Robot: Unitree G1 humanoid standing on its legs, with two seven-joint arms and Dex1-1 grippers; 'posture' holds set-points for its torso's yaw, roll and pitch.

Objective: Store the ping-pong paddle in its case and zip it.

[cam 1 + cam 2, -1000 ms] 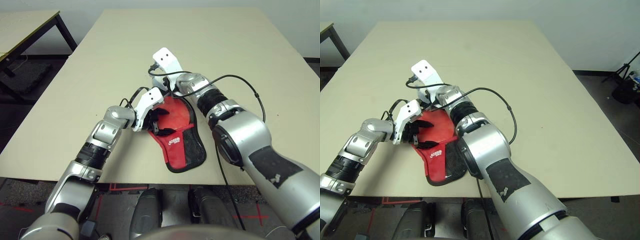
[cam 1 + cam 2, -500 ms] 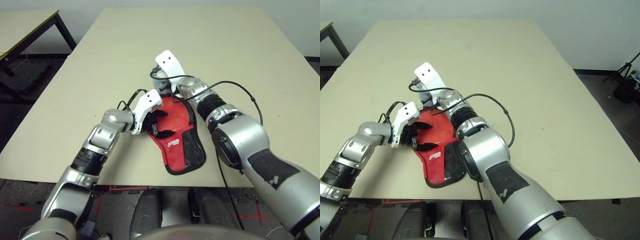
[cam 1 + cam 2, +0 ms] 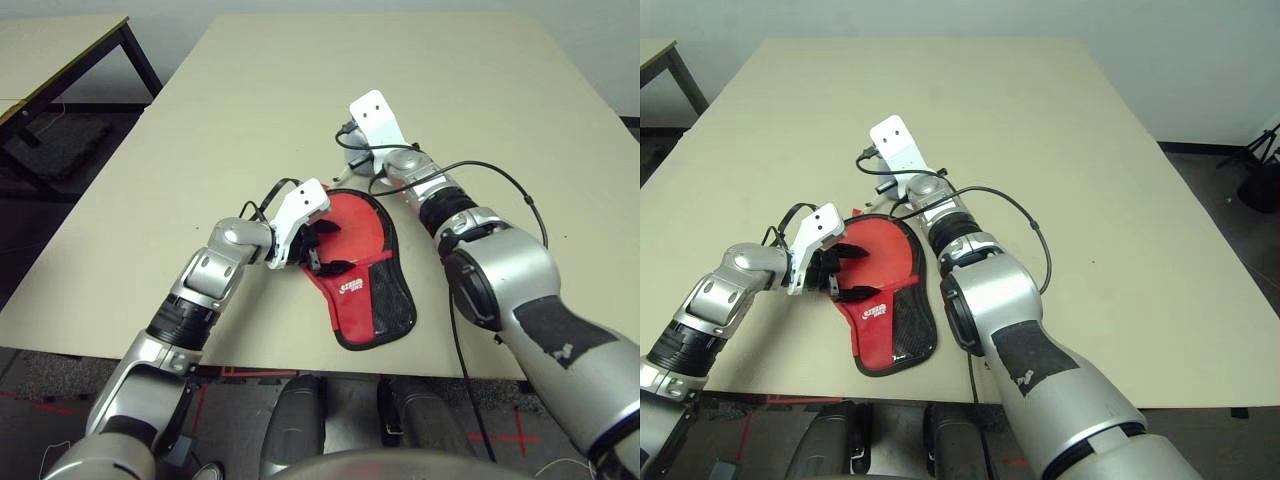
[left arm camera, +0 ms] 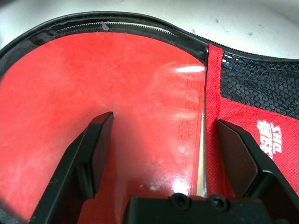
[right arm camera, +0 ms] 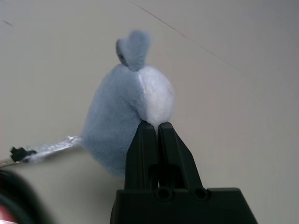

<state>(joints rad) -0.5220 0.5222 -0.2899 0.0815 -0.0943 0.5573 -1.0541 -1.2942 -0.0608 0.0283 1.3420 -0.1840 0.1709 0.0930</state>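
Two head views: red case (image 3: 375, 310) on worktop (image 3: 480, 110). Left wrist: left tool (image 4: 163, 163) spread over it; I keep light pressure. Right wrist: right tool (image 5: 158, 125) pinching plush charm (image 5: 114, 114); I should pull smoothly along zip.

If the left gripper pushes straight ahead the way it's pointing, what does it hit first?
Most likely the red and black paddle-shaped fabric case, with the glossy red round paddle blade inside it: the open jaws point down over both. I can't tell how much gap remains.
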